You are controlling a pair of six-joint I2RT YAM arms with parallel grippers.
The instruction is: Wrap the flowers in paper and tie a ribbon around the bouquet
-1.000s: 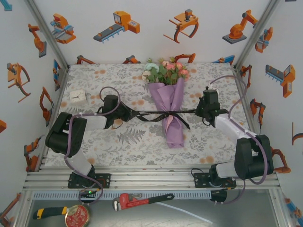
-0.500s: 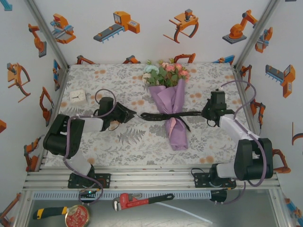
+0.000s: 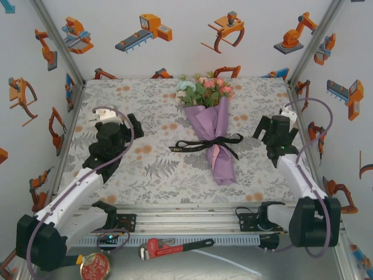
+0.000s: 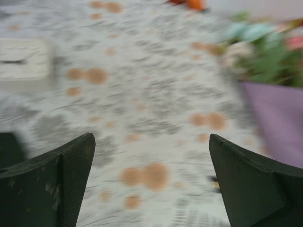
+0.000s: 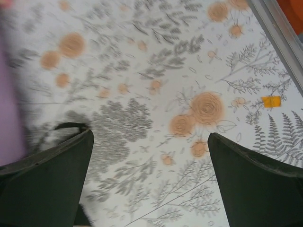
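Status, left to right, everything referenced to the bouquet [image 3: 212, 134]:

- Small white square box [image 3: 98, 113] (blurred on the left wrist cam, so no detail): well left of the bouquet, about level with its upper half, on the table cover [image 3: 157, 172].
- Left gripper [image 3: 115, 123]: well left of the bouquet, a bit nearer to it than the box. Fingers [image 4: 57, 184] are spread wide and released, with just cover between them. On its wrist cam the bouquet sits off to the right, past the right finger.
- The bouquet lies flat mid-table, blooms at the far end and cone tip toward the arm bases. The flowers [image 3: 204, 90] stick out of the top of the paper [image 3: 214, 116], which is lilac outside with a pink strip showing lower down.
- Ribbon [image 3: 201, 144]: tied across the bouquet's narrow waist. A long tail lies left on the cover, a loop sticks out right and a shorter tail goes down to the right.
- Right gripper [image 3: 278, 125]: well right of the bouquet, about level with its waist. Fingers [image 5: 255, 184] are wide apart and gripping nothing. The blurred lilac paper edge is at the far left of its wrist cam.
- Red pipe wrench [image 3: 175, 246]: nearer than the bouquet's tip, on the front shelf.
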